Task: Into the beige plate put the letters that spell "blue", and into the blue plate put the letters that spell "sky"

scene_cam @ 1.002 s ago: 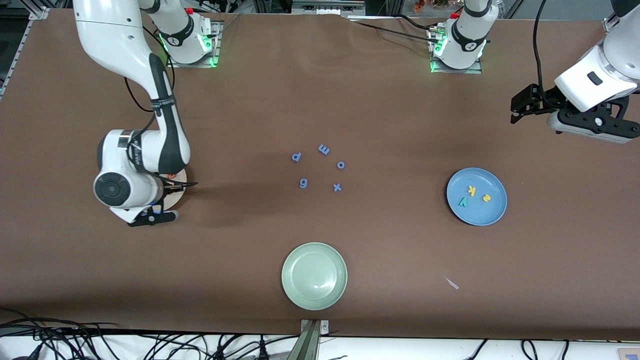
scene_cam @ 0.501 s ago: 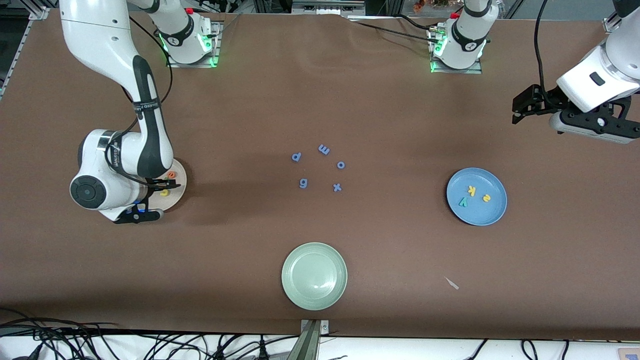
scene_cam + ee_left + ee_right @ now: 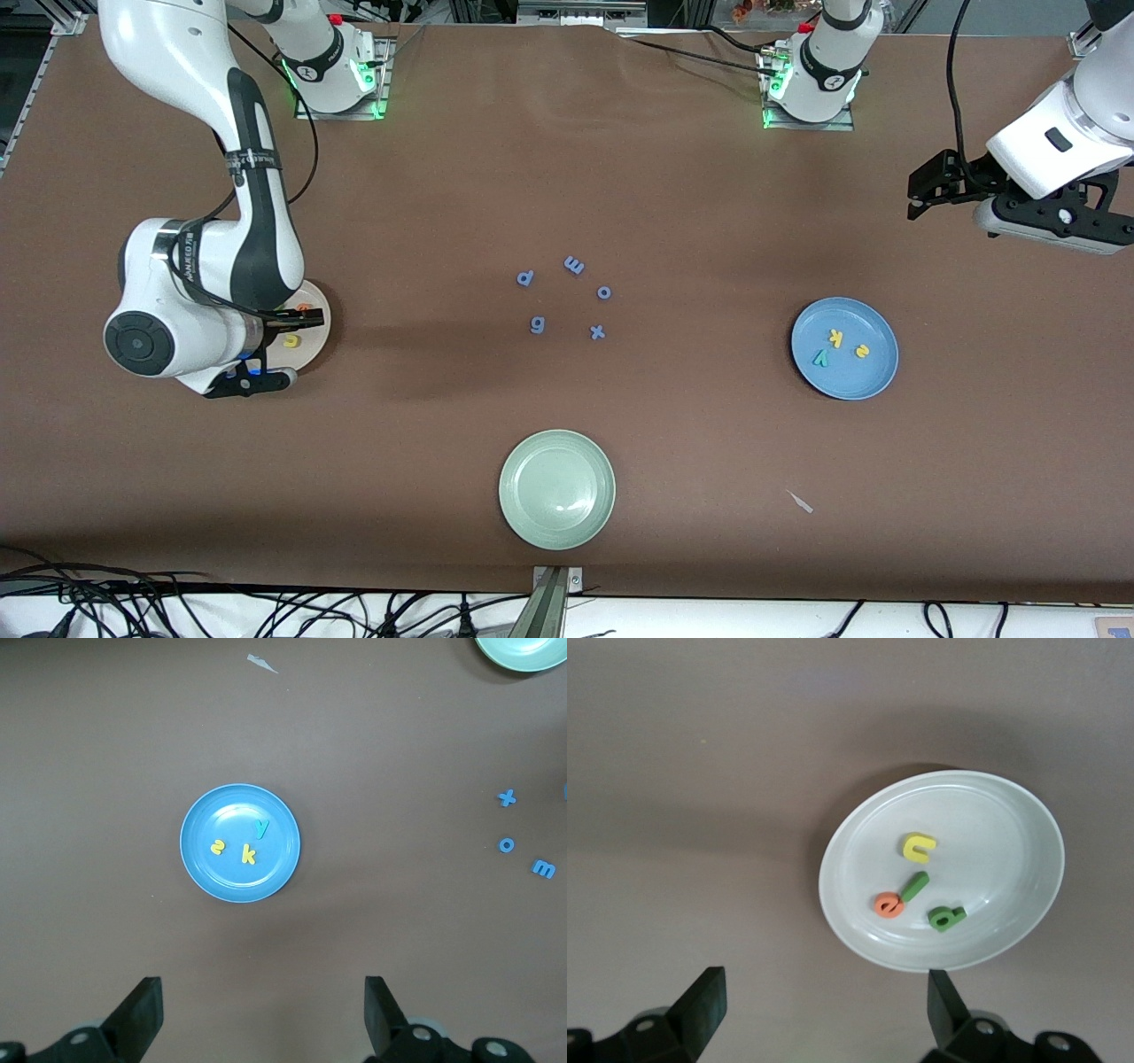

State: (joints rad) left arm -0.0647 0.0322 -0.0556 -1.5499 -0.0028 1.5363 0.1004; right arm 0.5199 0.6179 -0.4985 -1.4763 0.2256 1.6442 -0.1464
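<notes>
The beige plate point(image 3: 315, 344) point(image 3: 1001, 828) lies toward the right arm's end of the table, partly under that arm. In it lie the yellow u point(image 3: 919, 847), green l point(image 3: 915, 886), orange e point(image 3: 889, 904) and green b point(image 3: 946, 918). My right gripper point(image 3: 252, 383) point(image 3: 824, 997) hangs open and empty over the plate. The blue plate point(image 3: 850, 379) point(image 3: 213, 879) holds the yellow s point(image 3: 217, 847), yellow k point(image 3: 249, 854) and teal y point(image 3: 261, 827). My left gripper point(image 3: 1045, 230) point(image 3: 263, 1001) waits open, high over the table at the left arm's end.
Several blue-purple letters point(image 3: 567, 297) point(image 3: 507, 843) sit in the middle of the table. A pale green plate point(image 3: 556, 489) lies near the front edge. A small pale scrap point(image 3: 801, 502) lies nearer the camera than the blue plate.
My right gripper opened and rose higher over the beige plate, uncovering the letters there. The left arm stayed still.
</notes>
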